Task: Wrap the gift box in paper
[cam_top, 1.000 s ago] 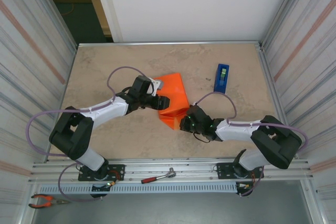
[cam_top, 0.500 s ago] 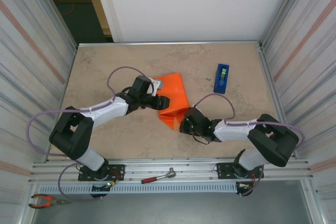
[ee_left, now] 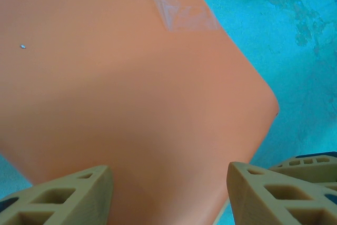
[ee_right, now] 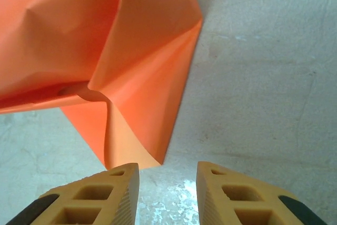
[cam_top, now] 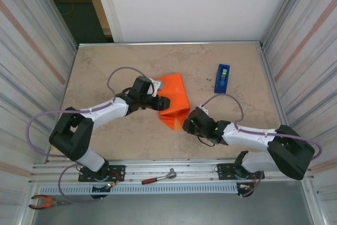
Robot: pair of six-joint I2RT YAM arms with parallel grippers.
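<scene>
The paper [cam_top: 174,101] is plain bright orange, with a clear glossy tape patch [ee_left: 181,13] toward 1 o'clock in the left wrist view. At 2 o'clock of the paper, the tape dispenser [cam_top: 222,78] is deep blue. The table [cam_top: 116,67] is mottled beige. The right gripper [ee_right: 166,175] has ochre fingers [ee_right: 237,198]

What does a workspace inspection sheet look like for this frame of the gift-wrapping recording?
Surface: beige mottled table.
Job's things: orange paper folded into a parcel mid-table, clear tape piece on top, near flap loose; contents hidden.
Clutter: blue tape dispenser right of the parcel, apart.
End effectors: left end effector open, straddling the parcel; right end effector open at the loose flap's corner, holding nothing.
Cables: purple cables loop off both arms.
Surroundings: ribbed metal walls, white back panel; red-handled tool and orange-handled pliers near the arm bases.
</scene>
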